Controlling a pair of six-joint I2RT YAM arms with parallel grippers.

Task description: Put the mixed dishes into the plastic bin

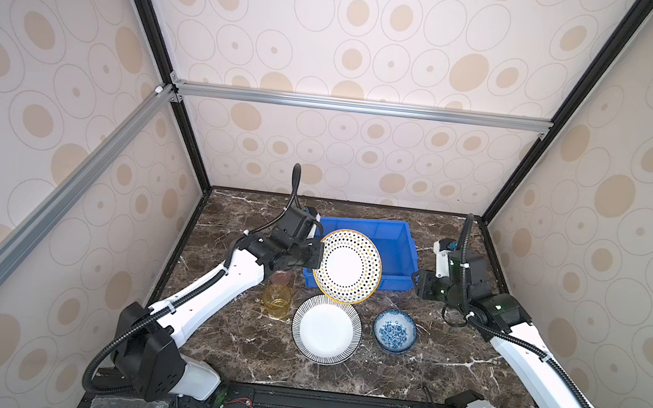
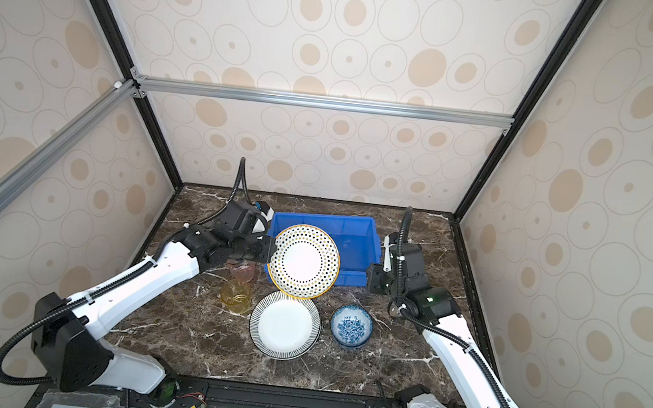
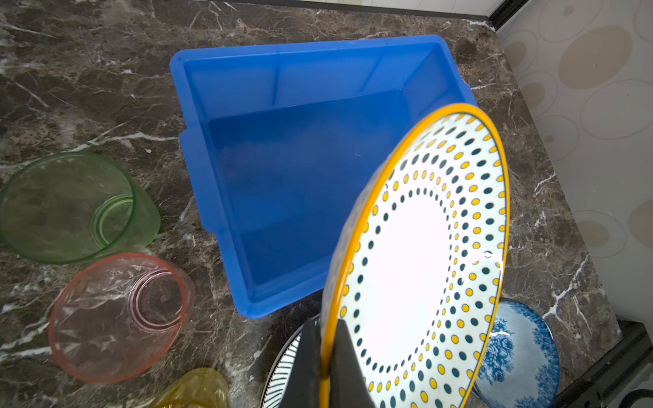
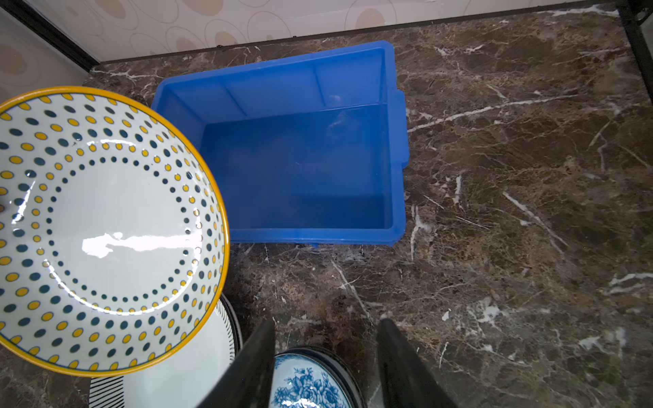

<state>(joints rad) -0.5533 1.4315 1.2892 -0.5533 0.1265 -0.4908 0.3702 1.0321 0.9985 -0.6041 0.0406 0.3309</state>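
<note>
My left gripper (image 1: 321,254) is shut on the rim of the dotted, yellow-edged plate (image 1: 349,267), which hangs tilted over the front left part of the blue plastic bin (image 1: 394,254). In the left wrist view its fingers (image 3: 307,353) pinch the plate's (image 3: 420,268) edge above the bin (image 3: 282,176), which holds nothing. My right gripper (image 1: 418,280) stands open at the bin's front right corner, nothing between its fingers (image 4: 258,353). Under it sits the blue-floral bowl (image 4: 304,385). A striped plate (image 1: 326,330) lies in front of the bin.
A yellow cup (image 1: 277,300) and a pink cup (image 1: 282,278) stand left of the striped plate, partly under my left arm. A green cup (image 3: 70,208) stands left of the bin. The cage walls close the marble table (image 1: 446,352) on three sides.
</note>
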